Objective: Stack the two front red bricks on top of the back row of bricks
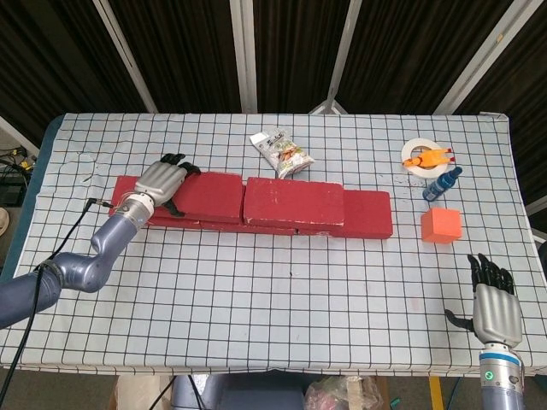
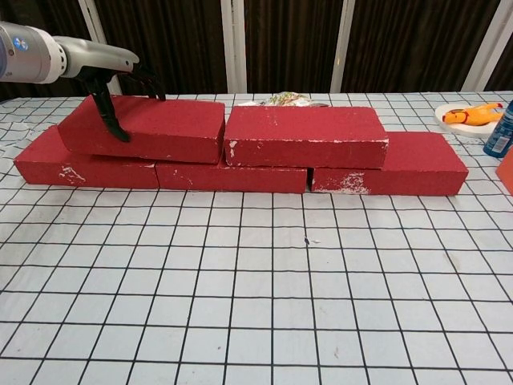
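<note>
Three red bricks form the bottom row (image 2: 232,176) across the table. Two more red bricks lie on top: the left one (image 2: 152,128) (image 1: 209,195) and the right one (image 2: 304,136) (image 1: 295,203), their ends almost touching. My left hand (image 1: 161,184) (image 2: 112,88) grips the left end of the upper left brick, thumb down its front face and fingers over its top. My right hand (image 1: 496,309) hovers at the table's front right corner, fingers apart, holding nothing; the chest view does not show it.
Behind the bricks lies a snack bag (image 1: 280,154). At the right stand an orange cube (image 1: 441,225), a blue bottle (image 1: 442,184) and a white plate with a rubber chicken toy (image 1: 426,160) on it. The table's front edge runs close to my right hand.
</note>
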Tool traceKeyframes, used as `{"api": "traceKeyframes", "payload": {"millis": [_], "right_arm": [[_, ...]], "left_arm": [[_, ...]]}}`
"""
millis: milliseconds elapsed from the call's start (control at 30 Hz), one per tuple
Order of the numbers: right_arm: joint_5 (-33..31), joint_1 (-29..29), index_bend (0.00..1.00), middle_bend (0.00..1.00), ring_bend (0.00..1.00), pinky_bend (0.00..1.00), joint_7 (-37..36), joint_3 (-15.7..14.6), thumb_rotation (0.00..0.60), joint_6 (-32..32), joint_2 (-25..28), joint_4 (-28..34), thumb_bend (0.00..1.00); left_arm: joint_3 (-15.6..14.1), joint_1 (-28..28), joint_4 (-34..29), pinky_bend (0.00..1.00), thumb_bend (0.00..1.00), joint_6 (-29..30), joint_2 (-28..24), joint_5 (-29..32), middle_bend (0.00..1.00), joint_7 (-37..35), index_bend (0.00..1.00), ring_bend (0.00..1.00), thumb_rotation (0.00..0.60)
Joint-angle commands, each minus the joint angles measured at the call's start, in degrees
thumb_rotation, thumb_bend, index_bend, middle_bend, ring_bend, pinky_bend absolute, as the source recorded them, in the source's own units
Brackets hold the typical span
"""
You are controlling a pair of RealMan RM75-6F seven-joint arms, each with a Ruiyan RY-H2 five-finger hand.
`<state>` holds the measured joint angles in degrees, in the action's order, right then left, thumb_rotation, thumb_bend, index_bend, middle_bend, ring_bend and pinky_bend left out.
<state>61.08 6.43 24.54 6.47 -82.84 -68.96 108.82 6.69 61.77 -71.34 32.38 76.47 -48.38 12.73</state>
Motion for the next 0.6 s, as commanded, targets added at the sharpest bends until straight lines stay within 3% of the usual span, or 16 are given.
{"api": "traceKeyframes", "payload": {"millis": [33,600], "right_arm": [[0.00,-0.03,0.02,0.00,0.00,0.00,-0.05,-0.02,0.600,-0.04,0.05,0.05,0.18],[-0.20,-0.04,0.02,0.00,0.00,0.00,-0.21,-0.03,0.600,-0.09,0.30,0.24,0.18]], "left_arm": [[0.04,0.06,-0.12,0.03,0.00,0.29,0.15,0.04,0.22,0.12,0.24,0.00,0.600],[-0.06,0.24,0.12,0.03,0.00,1.10,1.16,1.00,0.22,0.87,0.23,0.00,0.600]]}}
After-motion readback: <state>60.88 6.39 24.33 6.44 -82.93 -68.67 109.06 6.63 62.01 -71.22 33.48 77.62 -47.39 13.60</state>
